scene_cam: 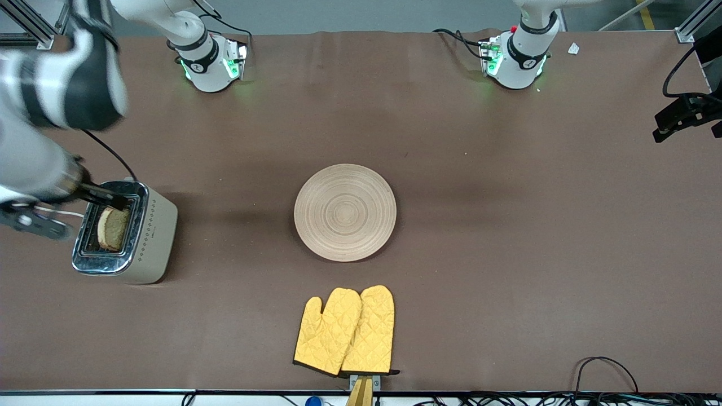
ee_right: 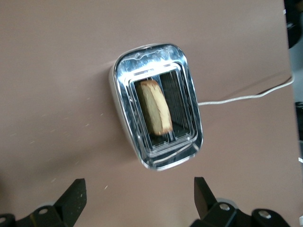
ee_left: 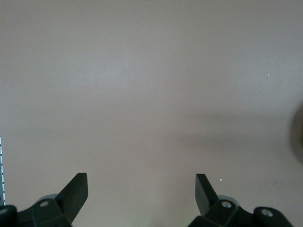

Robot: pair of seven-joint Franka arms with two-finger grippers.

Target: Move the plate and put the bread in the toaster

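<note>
The cream toaster (scene_cam: 152, 231) stands at the right arm's end of the table. The brown bread slice (scene_cam: 113, 228) stands upright in one of its slots, with its top sticking out. My right gripper (scene_cam: 107, 197) hovers over the toaster, open and empty. In the right wrist view the toaster's chrome top (ee_right: 128, 94) and the bread (ee_right: 154, 113) lie beyond the open right gripper (ee_right: 139, 187). The wooden plate (scene_cam: 345, 212) lies empty at the table's middle. My left gripper (scene_cam: 671, 121) waits at the left arm's end, and the left wrist view shows it (ee_left: 141, 182) open over bare table.
A pair of yellow oven mitts (scene_cam: 345, 332) lies nearer to the front camera than the plate. The toaster's white cord (ee_right: 246, 97) runs off across the brown table cover. Cables lie along the table's front edge (scene_cam: 603, 366).
</note>
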